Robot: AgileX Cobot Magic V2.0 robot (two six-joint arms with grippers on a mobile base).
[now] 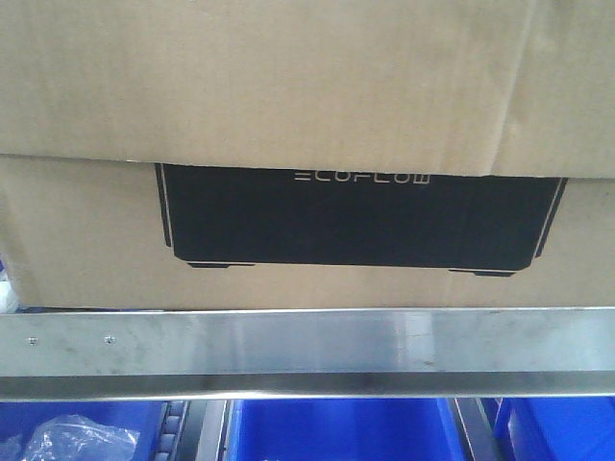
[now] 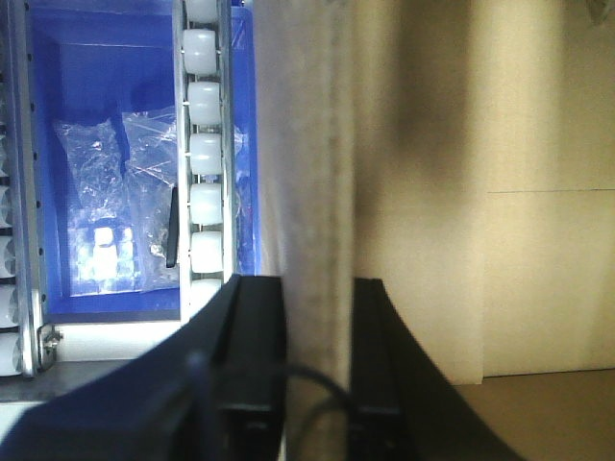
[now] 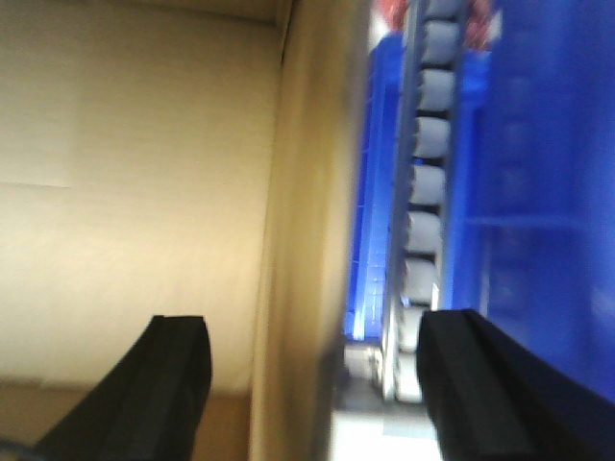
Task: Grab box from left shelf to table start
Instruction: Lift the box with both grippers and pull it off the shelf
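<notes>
The brown cardboard box fills the upper front view, its black "ECOFLOW" rectangle under an overlapping flap. It rests above the left shelf's silver rail. In the left wrist view my left gripper is shut on the box's upright side wall, one black finger on each face. In the right wrist view my right gripper is open, its fingers wide apart and straddling the opposite box wall without touching it. The view is blurred. The table cannot be made out.
Blue plastic bins sit below the rail, one holding clear plastic bags. White roller tracks run beside the box on both sides, in the left wrist view and the right wrist view. Another blue bin stands right of the right gripper.
</notes>
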